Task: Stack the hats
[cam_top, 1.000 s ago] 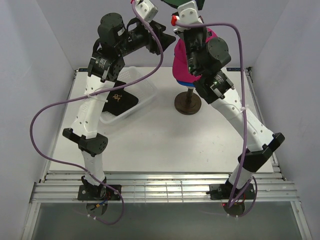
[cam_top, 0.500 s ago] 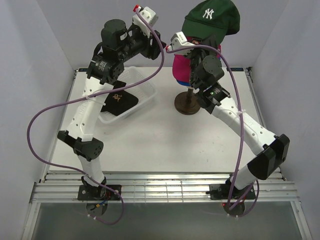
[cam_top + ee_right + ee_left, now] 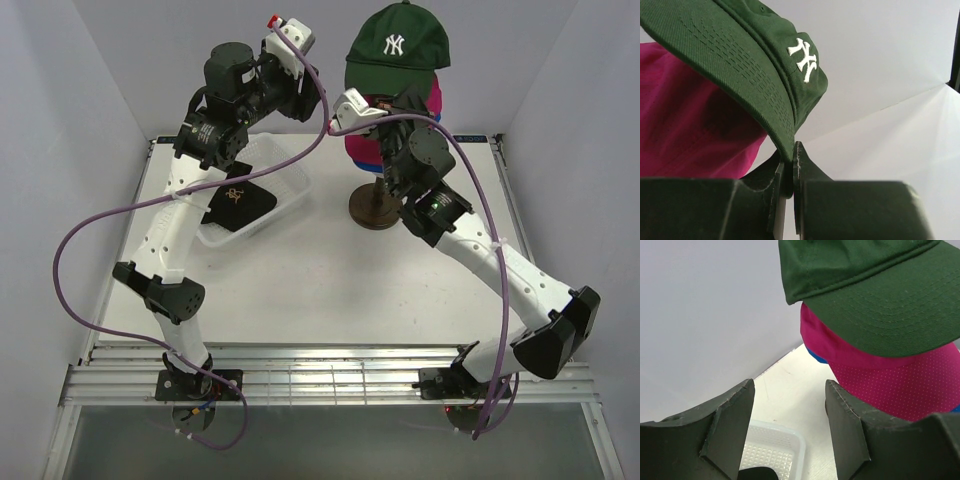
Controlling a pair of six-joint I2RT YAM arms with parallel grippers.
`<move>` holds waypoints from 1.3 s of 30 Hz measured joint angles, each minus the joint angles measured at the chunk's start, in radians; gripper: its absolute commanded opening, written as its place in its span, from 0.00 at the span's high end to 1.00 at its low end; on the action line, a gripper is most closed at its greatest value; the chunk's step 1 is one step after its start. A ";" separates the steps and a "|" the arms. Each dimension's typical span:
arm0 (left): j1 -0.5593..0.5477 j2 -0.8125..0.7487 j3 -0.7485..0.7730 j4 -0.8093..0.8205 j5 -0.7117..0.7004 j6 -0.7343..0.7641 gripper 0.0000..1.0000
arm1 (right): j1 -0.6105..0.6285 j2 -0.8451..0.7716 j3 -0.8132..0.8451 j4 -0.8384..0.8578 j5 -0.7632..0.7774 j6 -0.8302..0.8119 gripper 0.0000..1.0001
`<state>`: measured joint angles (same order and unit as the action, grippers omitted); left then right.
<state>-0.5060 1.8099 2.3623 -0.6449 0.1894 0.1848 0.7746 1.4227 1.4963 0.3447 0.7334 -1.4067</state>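
The dark green cap with the white NY logo (image 3: 397,48) hangs over the magenta pink cap (image 3: 360,135), which sits over the blue cap (image 3: 372,166) on the mannequin stand. My right gripper (image 3: 790,165) is shut on the green cap's brim (image 3: 740,55), with the pink cap (image 3: 690,125) just below it. My left gripper (image 3: 790,425) is open and empty, to the left of the stack. It looks at the green cap (image 3: 880,300), pink cap (image 3: 890,385) and a sliver of blue cap (image 3: 815,356). The black cap with the gold logo (image 3: 238,203) lies in the basket.
The white mesh basket (image 3: 290,180) stands at the back left and also shows in the left wrist view (image 3: 782,440). The stand's dark round base (image 3: 375,212) rests on the white table. Grey walls close in at the back and on both sides.
My right gripper has brought the green cap down and to the left, over the pink cap. My left gripper has drawn back a little from the stack.
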 measured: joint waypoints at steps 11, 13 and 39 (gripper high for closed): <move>0.000 -0.003 0.000 0.000 -0.011 0.004 0.30 | -0.001 -0.174 -0.153 -0.164 -0.057 0.085 0.92; 0.000 -0.003 0.000 0.000 -0.012 0.004 0.30 | -0.001 -0.189 -0.157 -0.192 -0.067 0.097 0.92; 0.000 -0.003 -0.024 0.001 -0.013 0.003 0.29 | 0.055 -0.147 -0.170 -0.367 0.072 0.298 0.92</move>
<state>-0.5060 1.8065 2.3386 -0.6441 0.1764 0.1875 0.8299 1.2755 1.3266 -0.0227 0.8059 -1.1091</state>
